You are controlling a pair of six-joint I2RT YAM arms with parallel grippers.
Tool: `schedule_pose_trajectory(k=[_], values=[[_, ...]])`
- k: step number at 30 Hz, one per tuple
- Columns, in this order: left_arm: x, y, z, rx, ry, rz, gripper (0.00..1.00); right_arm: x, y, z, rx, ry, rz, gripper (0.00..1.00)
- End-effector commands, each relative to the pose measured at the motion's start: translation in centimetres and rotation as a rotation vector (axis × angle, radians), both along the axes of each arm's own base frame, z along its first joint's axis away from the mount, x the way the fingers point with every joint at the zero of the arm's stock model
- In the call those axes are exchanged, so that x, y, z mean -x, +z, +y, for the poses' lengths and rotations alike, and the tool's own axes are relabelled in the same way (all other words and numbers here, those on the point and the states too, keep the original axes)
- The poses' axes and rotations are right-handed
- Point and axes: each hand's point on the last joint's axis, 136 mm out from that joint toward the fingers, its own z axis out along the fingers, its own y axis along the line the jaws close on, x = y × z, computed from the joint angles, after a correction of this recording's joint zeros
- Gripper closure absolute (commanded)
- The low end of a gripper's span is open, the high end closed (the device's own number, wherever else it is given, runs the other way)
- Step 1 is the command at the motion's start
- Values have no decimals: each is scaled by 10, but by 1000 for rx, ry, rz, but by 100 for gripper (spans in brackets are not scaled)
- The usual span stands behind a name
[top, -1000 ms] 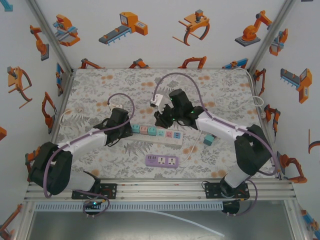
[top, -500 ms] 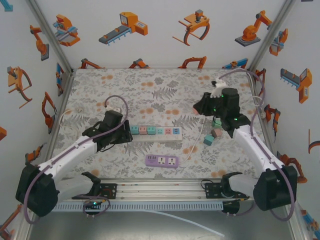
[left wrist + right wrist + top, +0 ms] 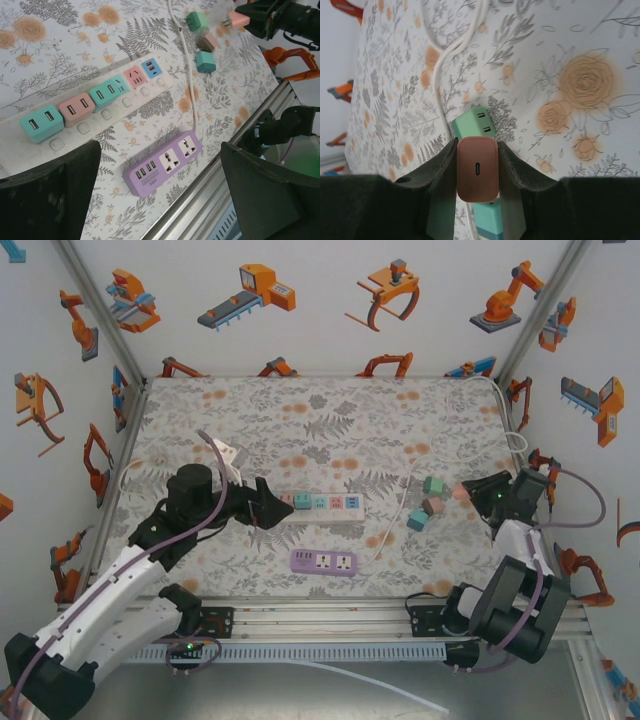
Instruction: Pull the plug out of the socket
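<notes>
Right wrist camera first: the pink plug (image 3: 478,170) is clamped between both fingers of the right tool (image 3: 478,172), its flat face with 1 small slot turned to the lens. From the top view that plug (image 3: 461,492) hangs at the table's (image 3: 300,420) right side in the right tool (image 3: 470,492), well apart from the white power strip (image 3: 320,512) in the middle. Just left of it lie a green plug (image 3: 433,484), a brown plug (image 3: 432,505) and a teal plug (image 3: 417,520), with a white cable (image 3: 400,515) running past them. On the left wrist camera, 3 chargers (image 3: 76,109) sit in the strip's left sockets. A purple power strip (image 3: 162,164) lies nearer the table's front edge. The left tool (image 3: 268,503) hovers at the white strip's left end, jaws spread wide, gripping nothing.
</notes>
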Motion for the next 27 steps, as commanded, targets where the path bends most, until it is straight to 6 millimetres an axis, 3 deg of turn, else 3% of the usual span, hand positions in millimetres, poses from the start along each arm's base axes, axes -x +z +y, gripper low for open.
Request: schedule_pose_trajectory(k=[1,5,10,18,23,27], values=[[6,-2,-4,0,-48,-37,3,-8,-2,-9,-37,-56,-47,95],[3,-6,0,-17,-18,-38,3,-11,-23,-9,-54,-48,-22,93],[-2,-11,8,-42,34,-35,3,-16,-37,-4,-83,-13,-20,84],[-16,-27,24,-99,160,7,3,-1,-55,-9,-75,-68,68,52],[-26,-37,48,-152,310,37,3,12,-52,-15,-38,-123,101,42],[-34,-45,71,-192,453,73,3,19,-24,-19,14,-155,50,31]])
